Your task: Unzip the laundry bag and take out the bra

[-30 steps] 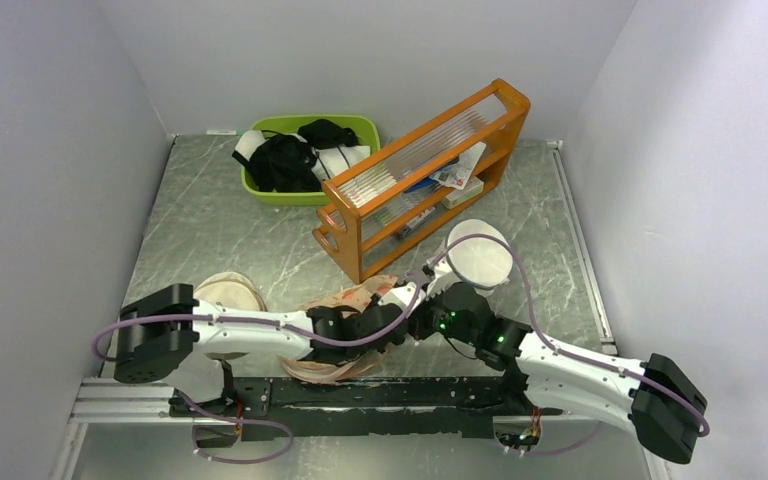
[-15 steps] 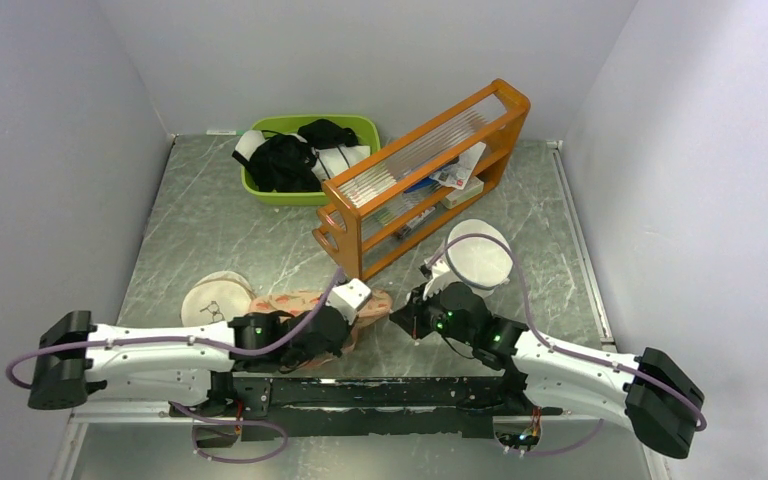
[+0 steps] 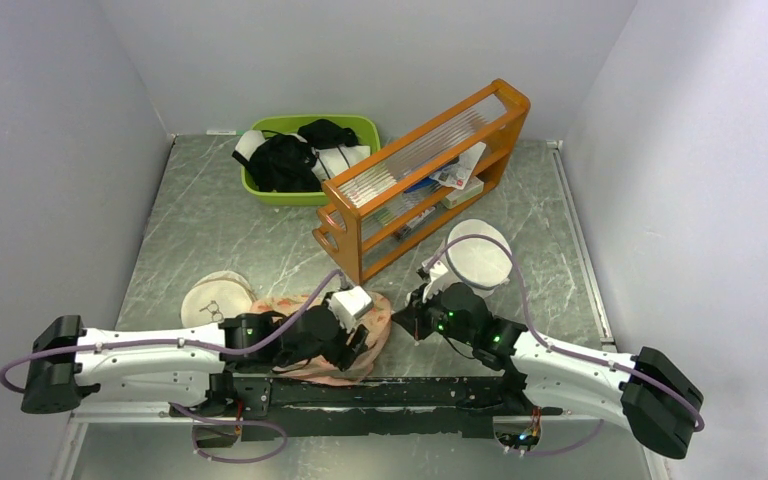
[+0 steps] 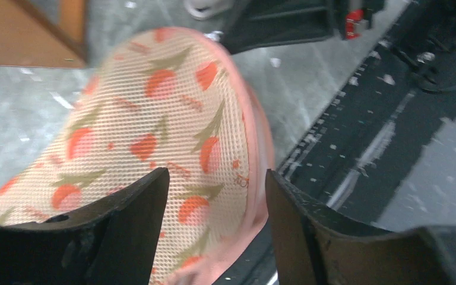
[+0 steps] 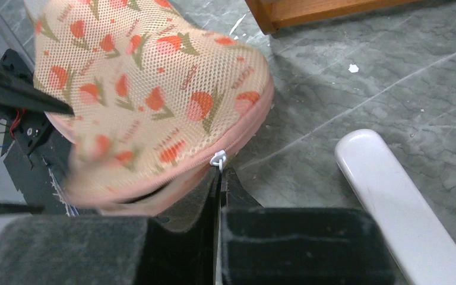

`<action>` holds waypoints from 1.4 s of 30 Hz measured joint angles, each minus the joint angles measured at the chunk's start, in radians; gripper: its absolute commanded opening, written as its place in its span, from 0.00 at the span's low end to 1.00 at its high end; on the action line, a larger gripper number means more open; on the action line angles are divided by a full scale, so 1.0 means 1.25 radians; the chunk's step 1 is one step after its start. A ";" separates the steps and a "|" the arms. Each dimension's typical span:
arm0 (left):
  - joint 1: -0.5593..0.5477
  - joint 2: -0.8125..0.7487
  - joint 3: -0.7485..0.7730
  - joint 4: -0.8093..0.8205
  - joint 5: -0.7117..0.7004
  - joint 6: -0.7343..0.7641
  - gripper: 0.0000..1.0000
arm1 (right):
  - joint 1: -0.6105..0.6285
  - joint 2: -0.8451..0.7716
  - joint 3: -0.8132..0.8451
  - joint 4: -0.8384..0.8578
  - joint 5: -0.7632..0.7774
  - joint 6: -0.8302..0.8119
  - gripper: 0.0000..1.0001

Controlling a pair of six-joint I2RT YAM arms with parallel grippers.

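Note:
The laundry bag lies at the table's near edge, peach-pink mesh with an orange-red and green print. It fills the left wrist view and the upper left of the right wrist view. My left gripper hovers over the bag's pink rim with its jaws open and nothing held. My right gripper is shut on the white zipper pull at the bag's right end. A dark slit shows along the rim left of the pull. The bra is hidden.
An orange wooden rack stands behind the bag. A green bin with black clothes sits at the back. A round beige pouch lies left, a white cylindrical bag right. A black rail runs along the near edge.
My left gripper has let go of the bag and opened wide, shifting slightly left. The bag has slumped toward the near edge. The right gripper stays shut on the zipper pull.

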 measured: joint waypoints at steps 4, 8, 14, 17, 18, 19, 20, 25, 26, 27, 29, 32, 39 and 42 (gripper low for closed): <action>0.000 0.054 0.027 0.016 0.099 0.021 0.86 | 0.000 -0.001 0.000 0.003 -0.019 -0.010 0.00; 0.000 0.128 0.095 0.035 0.135 0.052 0.84 | 0.000 -0.001 -0.001 0.021 -0.046 -0.005 0.00; 0.000 0.258 0.171 0.061 0.078 0.069 0.77 | 0.000 -0.026 -0.008 0.038 -0.071 0.018 0.00; 0.000 0.311 0.175 0.058 0.030 0.069 0.72 | -0.001 -0.037 -0.010 0.038 -0.078 0.024 0.00; 0.000 0.323 0.175 0.055 0.016 0.064 0.69 | -0.001 -0.038 -0.010 0.038 -0.079 0.025 0.00; 0.000 0.333 0.175 0.052 0.004 0.057 0.66 | -0.001 -0.038 -0.010 0.037 -0.081 0.025 0.00; 0.000 0.338 0.173 0.051 -0.005 0.051 0.61 | -0.001 -0.038 -0.010 0.035 -0.081 0.025 0.00; 0.000 0.336 0.168 0.040 -0.042 0.027 0.32 | -0.001 -0.031 -0.010 0.035 -0.087 0.024 0.00; 0.000 0.331 0.168 0.036 -0.046 0.024 0.25 | -0.001 -0.028 -0.010 0.035 -0.087 0.024 0.00; -0.001 0.322 0.167 0.031 -0.050 0.022 0.17 | -0.002 -0.024 -0.010 0.035 -0.087 0.024 0.00; -0.002 0.291 0.160 0.026 -0.056 0.022 0.10 | -0.002 -0.019 -0.010 0.035 -0.086 0.023 0.00; -0.002 0.226 0.146 0.012 -0.061 0.032 0.07 | -0.001 -0.019 -0.008 0.043 -0.085 0.019 0.00; -0.003 0.070 0.105 -0.016 -0.053 0.105 0.07 | -0.002 -0.005 0.011 0.051 -0.065 -0.018 0.00; -0.003 0.026 0.090 -0.016 -0.038 0.140 0.07 | -0.004 0.020 0.014 0.062 -0.064 -0.033 0.00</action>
